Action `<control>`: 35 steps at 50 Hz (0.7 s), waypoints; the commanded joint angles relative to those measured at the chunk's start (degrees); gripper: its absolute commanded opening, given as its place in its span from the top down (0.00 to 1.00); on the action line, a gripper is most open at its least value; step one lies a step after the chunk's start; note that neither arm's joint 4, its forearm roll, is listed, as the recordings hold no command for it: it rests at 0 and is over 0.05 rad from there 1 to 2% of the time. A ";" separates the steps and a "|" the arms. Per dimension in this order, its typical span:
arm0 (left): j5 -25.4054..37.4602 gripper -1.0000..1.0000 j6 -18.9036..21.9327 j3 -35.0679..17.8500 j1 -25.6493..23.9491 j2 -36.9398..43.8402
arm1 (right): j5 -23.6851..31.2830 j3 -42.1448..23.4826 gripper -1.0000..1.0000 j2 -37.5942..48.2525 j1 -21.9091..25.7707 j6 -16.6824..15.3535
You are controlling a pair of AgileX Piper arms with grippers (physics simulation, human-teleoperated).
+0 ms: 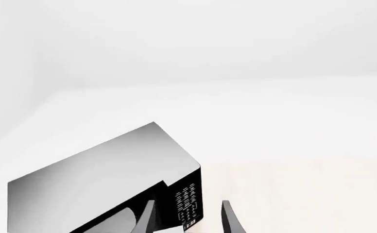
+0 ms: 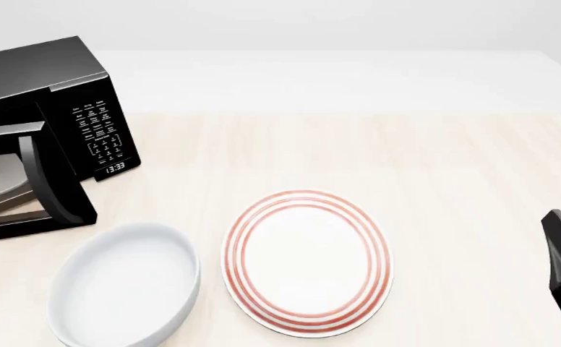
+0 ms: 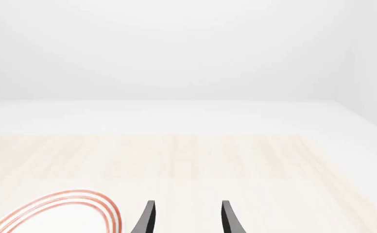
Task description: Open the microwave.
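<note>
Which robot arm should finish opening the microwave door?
Probably the left. The glossy black microwave stands at the table's left edge, door partly open, and the left gripper has its open fingers right by it. The right gripper is far away, beyond the red-ringed white plate.

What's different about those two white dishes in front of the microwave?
The bowl is deep, with raised sides; the plate is flat. The bowl is plain white; the plate carries red rings around its rim. The bowl sits nearer the microwave, on the left; the plate sits to its right, near the middle of the table. Both are round, white, empty, and rest on the table untouched.
</note>
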 commanded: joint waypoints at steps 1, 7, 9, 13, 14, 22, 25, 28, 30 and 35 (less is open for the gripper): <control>5.32 0.00 -0.06 -5.32 -0.99 5.14 | 0.00 0.00 0.00 0.01 0.00 0.00; 7.55 0.00 0.89 -7.44 -0.51 6.65 | 0.00 0.00 0.00 0.00 -0.01 0.00; 8.09 0.00 1.23 -7.86 -0.55 7.38 | 0.00 0.00 0.00 0.00 0.00 0.00; 9.87 0.00 1.47 -9.44 -0.71 9.04 | 0.00 0.00 0.00 0.00 0.00 0.01; 10.40 0.00 1.52 -9.97 -0.70 9.35 | 0.00 0.00 0.00 0.01 -0.01 0.00; 11.53 0.00 3.20 -10.32 -1.29 12.83 | 0.00 0.00 0.00 0.01 0.00 0.00; 12.18 0.00 3.82 -10.95 -1.31 13.51 | 0.00 0.00 0.00 -0.01 -0.01 0.01; 12.50 0.00 5.32 -10.94 -0.77 14.09 | 0.00 0.00 0.00 -0.01 -0.01 0.00; 12.69 0.00 5.71 -11.03 -0.78 14.52 | 0.00 0.00 0.00 -0.02 -0.02 0.03; 13.37 0.00 6.52 -11.25 -0.61 15.14 | 0.00 0.00 0.00 -0.01 -0.01 0.03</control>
